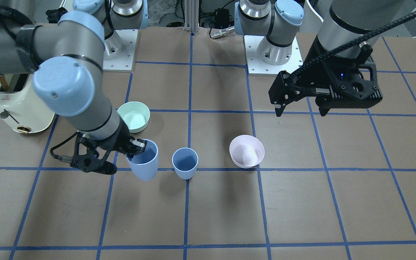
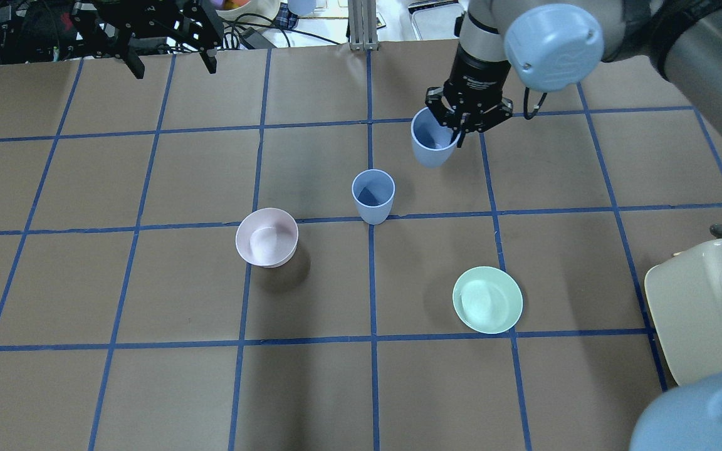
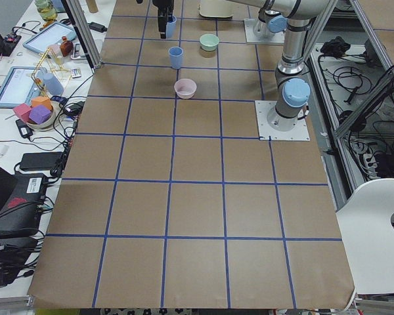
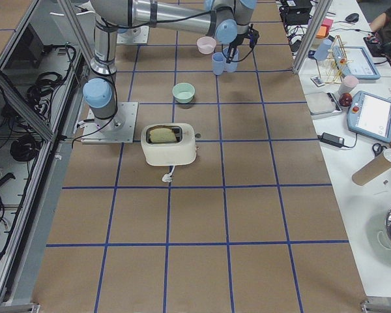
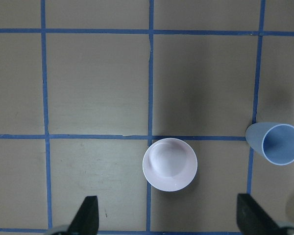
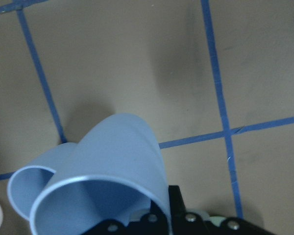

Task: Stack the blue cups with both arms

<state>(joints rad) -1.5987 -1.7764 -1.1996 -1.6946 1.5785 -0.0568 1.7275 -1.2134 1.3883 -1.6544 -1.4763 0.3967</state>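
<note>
OK, R gripper [image 1: 136,146] clamps held cup [image 1: 143,161] by its rim, centre-left; L gripper [image 1: 300,110] gapes empty, upper right. I'd level it over the standing cup [image 1: 185,163] mid-frame, then lower slow.

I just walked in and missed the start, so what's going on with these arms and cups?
The right gripper is clamped on the rim of one blue cup, which seems lifted and slightly tilted, beside the second blue cup standing upright on the table. The left gripper hangs open and empty, off to the side above the table. The cups are not yet stacked. A pink bowl, a mint-green bowl and a toaster sit nearby.
</note>
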